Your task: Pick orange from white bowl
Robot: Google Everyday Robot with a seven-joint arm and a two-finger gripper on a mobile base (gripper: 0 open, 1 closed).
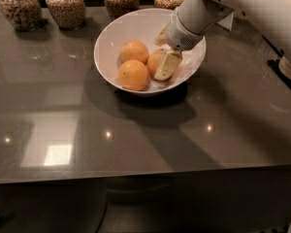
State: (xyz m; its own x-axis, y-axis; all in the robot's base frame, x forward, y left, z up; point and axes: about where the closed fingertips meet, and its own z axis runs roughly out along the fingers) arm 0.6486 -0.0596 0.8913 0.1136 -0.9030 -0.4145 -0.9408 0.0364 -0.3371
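I saw the dark, glossy tabletop (136, 144) carrying the white bowl (111, 38) toward its far side, with the white arm (242, 8) reaching in from the right and four glass jars (65, 6) of grains lined up behind. Inside the bowl lay two other oranges (134, 74) touching each other on the left, and the orange (153, 62) just beside them on the right. The gripper (165, 66) was down inside the bowl against that orange's right side, and I could not tell whether it had closed on the fruit.
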